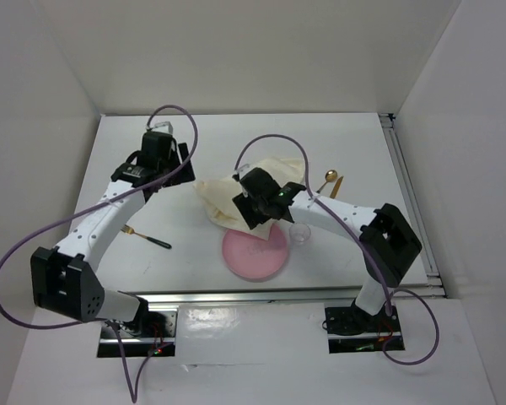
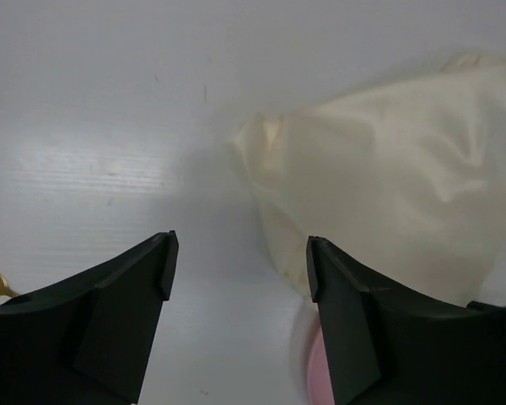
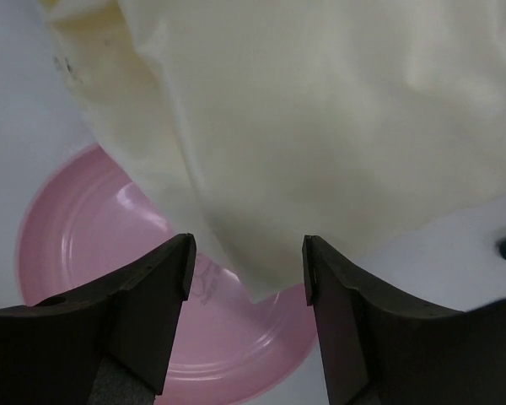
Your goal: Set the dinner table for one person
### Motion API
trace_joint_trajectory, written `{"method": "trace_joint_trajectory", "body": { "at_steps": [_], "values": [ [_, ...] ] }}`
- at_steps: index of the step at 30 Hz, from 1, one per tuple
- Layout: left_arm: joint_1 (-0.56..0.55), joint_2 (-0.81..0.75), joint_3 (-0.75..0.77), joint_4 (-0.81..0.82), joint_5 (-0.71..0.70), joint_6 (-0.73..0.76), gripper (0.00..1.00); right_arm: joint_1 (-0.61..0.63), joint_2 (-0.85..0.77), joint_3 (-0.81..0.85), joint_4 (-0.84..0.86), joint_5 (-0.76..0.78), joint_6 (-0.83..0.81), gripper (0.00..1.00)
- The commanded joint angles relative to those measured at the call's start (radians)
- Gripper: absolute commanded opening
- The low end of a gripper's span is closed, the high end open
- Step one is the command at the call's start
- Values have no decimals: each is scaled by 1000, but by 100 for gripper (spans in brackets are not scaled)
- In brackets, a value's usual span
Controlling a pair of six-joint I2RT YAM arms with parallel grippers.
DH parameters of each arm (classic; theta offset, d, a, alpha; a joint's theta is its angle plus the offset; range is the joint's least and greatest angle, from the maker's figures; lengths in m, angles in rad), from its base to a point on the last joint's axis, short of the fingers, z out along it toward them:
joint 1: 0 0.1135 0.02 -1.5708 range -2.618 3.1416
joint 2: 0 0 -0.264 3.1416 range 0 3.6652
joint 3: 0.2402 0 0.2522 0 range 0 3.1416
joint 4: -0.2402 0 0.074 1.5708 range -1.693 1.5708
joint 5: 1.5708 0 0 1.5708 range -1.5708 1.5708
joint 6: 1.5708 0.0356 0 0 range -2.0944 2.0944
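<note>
Your right fingers (image 3: 143, 321) stood apart, released and gripping nothing. The lower corner of the cream cloth (image 3: 320, 126) hung into the gap between them, and I could not tell whether it touched either one. Beneath that corner lay the pink plate (image 3: 93, 228), its far rim covered by the cloth. Your left fingers (image 2: 110, 321) were spread and empty too, poised over the bare bench (image 2: 110, 101), with a corner of the cloth just beside one of them. From above, you had the cloth crumpled near the middle of the bench. The plate sat toward you from it, close to the near rail (image 1: 261, 295) but not over it. A clear cup (image 1: 300, 234) stood just beside the plate's right edge, under your right arm. A gold spoon (image 1: 326, 179) and a second gold piece (image 1: 338, 184) lay side by side to the right of the cloth, well short of the right rail (image 1: 409, 198). A dark-handled utensil (image 1: 149, 237) with a gold end lay left of the plate, under your left arm. The open room was the wide bare strip along the far edge behind the cloth, and the far right corner beyond the spoon.
</note>
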Motion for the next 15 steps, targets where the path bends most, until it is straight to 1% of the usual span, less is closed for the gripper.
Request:
{"method": "trace_joint_trajectory", "body": {
  "at_steps": [1, 3, 6, 9, 13, 14, 15],
  "values": [
    [1, 77, -61, -56, 207, -138, 78, 33, 14, -39, 12, 28, -61, 65],
    [-8, 91, -117, -42, 271, -155, 75, 45, 14, -57, 23, 38, -61, 65],
    [-49, 107, -176, -10, 284, -207, 75, 56, 14, -80, 23, 65, -61, 65],
    [-58, 117, -239, 47, 328, -252, 73, 56, 25, -99, 33, 88, -70, 65],
    [-58, 144, -302, 119, 408, -296, 73, 66, 25, -108, 43, 119, -70, 58],
    [-58, 160, -311, 131, 419, -305, 73, 66, 25, -117, 43, 133, -70, 52],
    [-58, 160, -321, 154, 431, -305, 73, 66, 25, -117, 43, 133, -70, 49]
  ]
}}
